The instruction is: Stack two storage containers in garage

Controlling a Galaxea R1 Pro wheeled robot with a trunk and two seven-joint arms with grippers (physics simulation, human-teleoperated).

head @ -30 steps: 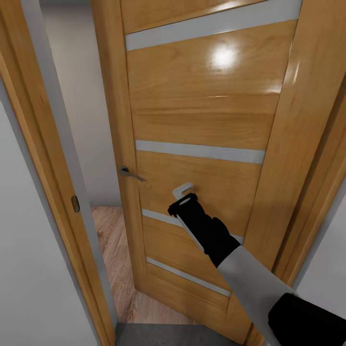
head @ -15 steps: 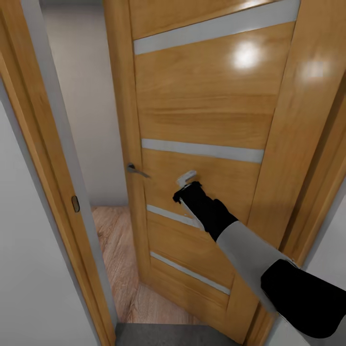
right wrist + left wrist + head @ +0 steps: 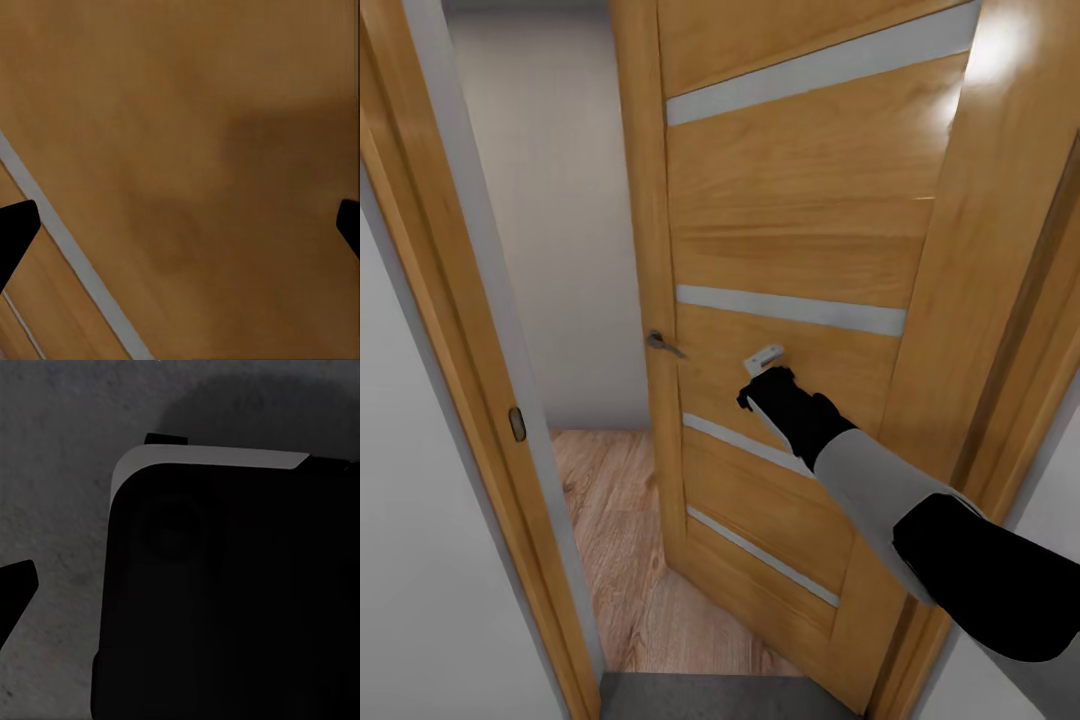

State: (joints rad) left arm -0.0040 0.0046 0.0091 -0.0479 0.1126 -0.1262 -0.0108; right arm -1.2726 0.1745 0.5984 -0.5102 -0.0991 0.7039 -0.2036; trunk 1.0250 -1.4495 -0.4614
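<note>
Head view: neither storage container appears in any frame. Robot stands at a doorway. Grey concrete floor (image 3: 710, 695) shows as a strip at the threshold; light wood-plank floor (image 3: 615, 520) lies beyond the opening, so the living room is judged to be through there and the containers somewhere past it, direction unknown.

Wooden door (image 3: 800, 220), honey-coloured with pale horizontal inlay strips, is partly open and hinged at the robot's right. Lever handle (image 3: 663, 343) sits on its free edge. Gap between that edge and the door frame (image 3: 470, 300) looks into a plain cream wall.

Right gripper (image 3: 764, 356) is against the door panel, right of the handle and near the middle inlay strip, arm stretched forward. Right wrist view: two dark fingertips (image 3: 15, 229) at opposite edges of the picture, bare wood between them, so jaws spread wide and holding nothing.

Left wrist view: concrete floor and a dark, grey-edged part of the robot's body (image 3: 225, 585); one dark fingertip at the edge, jaw spread cannot be told.

Judgement: step in hand is pushing the door wider. Opening lies to the left of the pushing gripper; the base needs that gap wider before driving through.
</note>
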